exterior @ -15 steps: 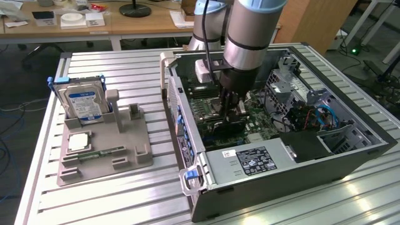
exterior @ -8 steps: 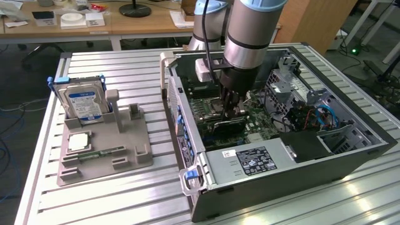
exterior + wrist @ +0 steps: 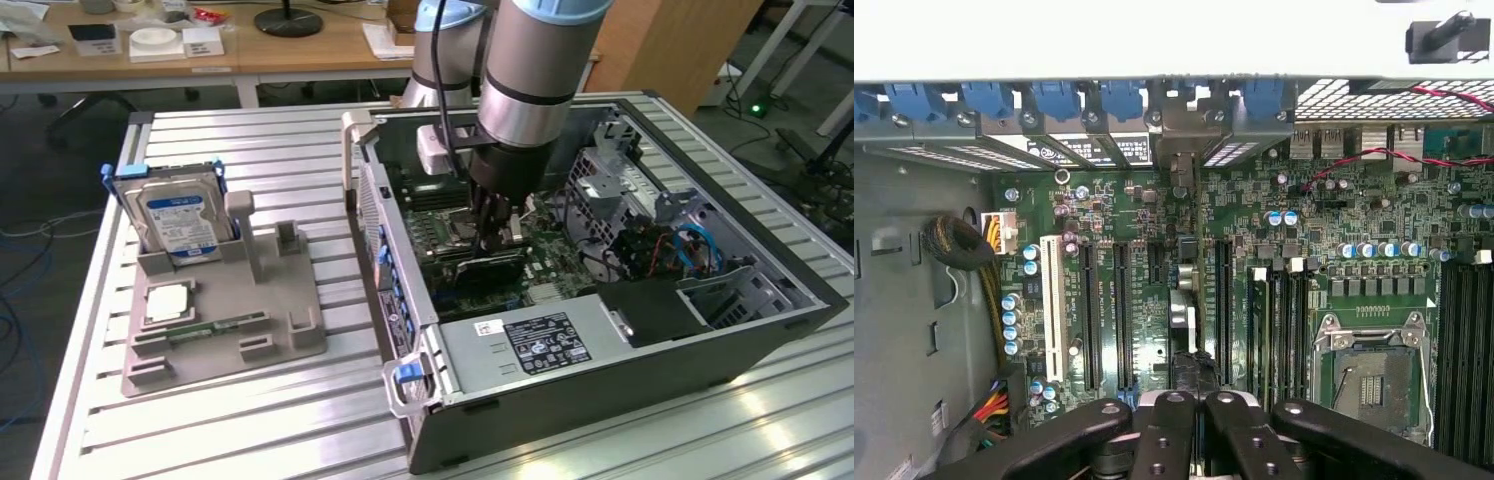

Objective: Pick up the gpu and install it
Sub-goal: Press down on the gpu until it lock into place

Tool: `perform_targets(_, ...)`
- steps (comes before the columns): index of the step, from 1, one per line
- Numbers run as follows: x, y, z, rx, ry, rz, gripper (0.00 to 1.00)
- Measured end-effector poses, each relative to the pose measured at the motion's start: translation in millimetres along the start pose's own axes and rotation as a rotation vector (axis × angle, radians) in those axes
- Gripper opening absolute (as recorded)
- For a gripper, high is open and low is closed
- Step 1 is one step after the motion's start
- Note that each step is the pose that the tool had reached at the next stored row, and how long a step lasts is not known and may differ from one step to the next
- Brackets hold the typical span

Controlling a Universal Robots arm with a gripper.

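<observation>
The gpu (image 3: pixel 483 266) stands on edge inside the open computer case (image 3: pixel 747 345), its black side showing, set down on the green motherboard (image 3: pixel 434 232). My gripper (image 3: pixel 497 240) hangs straight down right over the card's upper edge. In the wrist view the gpu (image 3: pixel 1184 310) appears edge-on as a thin strip running along a slot toward the silver bracket at the case's back wall. The gripper (image 3: pixel 1194 405) is shut, its black fingers pressed together directly over that edge. The fingers do not pinch the card; whether they rest on it I cannot tell.
A grey fixture (image 3: pixel 227 345) on the slatted table holds a silver hard drive (image 3: pixel 180 220) with a blue label, a memory stick (image 3: pixel 220 327) and a square chip (image 3: pixel 167 300). Inside the case are the power supply (image 3: pixel 534 345), drive cages and cables (image 3: pixel 694 250). The bare processor socket (image 3: pixel 1369 370) lies beside the slots.
</observation>
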State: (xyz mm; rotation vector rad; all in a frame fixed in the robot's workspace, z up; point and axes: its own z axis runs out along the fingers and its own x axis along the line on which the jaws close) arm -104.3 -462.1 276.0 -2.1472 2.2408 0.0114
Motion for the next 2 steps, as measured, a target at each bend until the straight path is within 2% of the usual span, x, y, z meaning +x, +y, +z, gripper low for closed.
perform_targets(2,0.0,0.0,0.0,0.0000,-0.0001,0.000,0.10)
